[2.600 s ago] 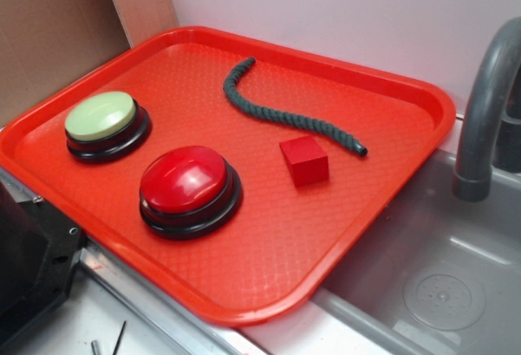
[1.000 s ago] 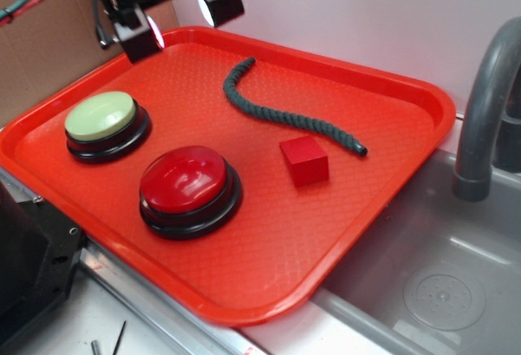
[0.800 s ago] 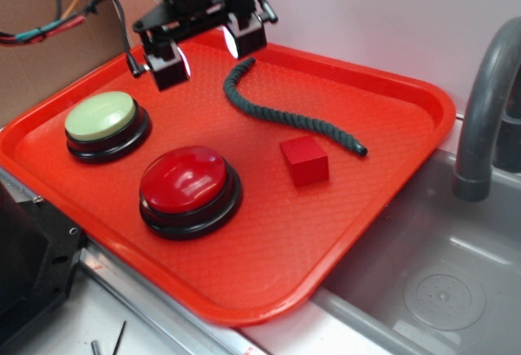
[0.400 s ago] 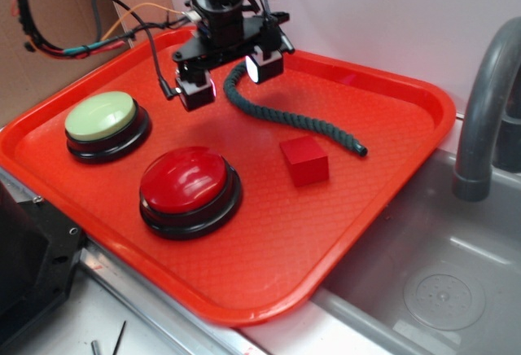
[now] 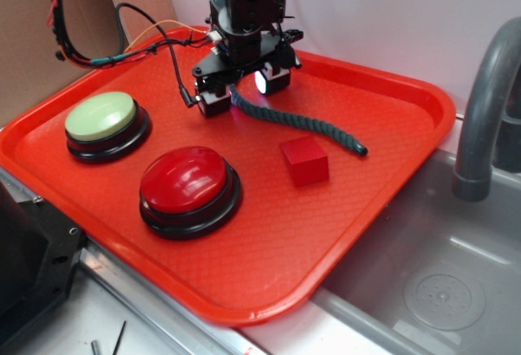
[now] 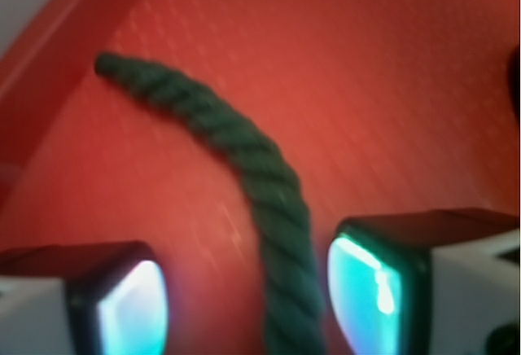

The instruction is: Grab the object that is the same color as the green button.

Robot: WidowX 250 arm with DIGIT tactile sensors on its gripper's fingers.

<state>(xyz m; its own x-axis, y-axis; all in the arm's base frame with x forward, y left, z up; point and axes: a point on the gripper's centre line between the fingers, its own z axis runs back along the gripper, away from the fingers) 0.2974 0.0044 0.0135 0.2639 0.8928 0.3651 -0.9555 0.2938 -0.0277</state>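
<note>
Rope (image 5: 297,119): dark green, wavy, upper centre of the red tray (image 5: 391,168), darker than the green button (image 5: 101,116) at left. Gripper (image 5: 242,92): fingers apart, straddling the rope's upper end. Step: closing in. Next: likely lower, then pinch the rope.

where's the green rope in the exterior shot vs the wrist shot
Exterior: the green rope lies at the tray's far middle, running from under the gripper toward the red cube.
Wrist: the rope curves from upper left down to the bottom centre, between the open fingers.
Shared landmark: the red tray.
</note>
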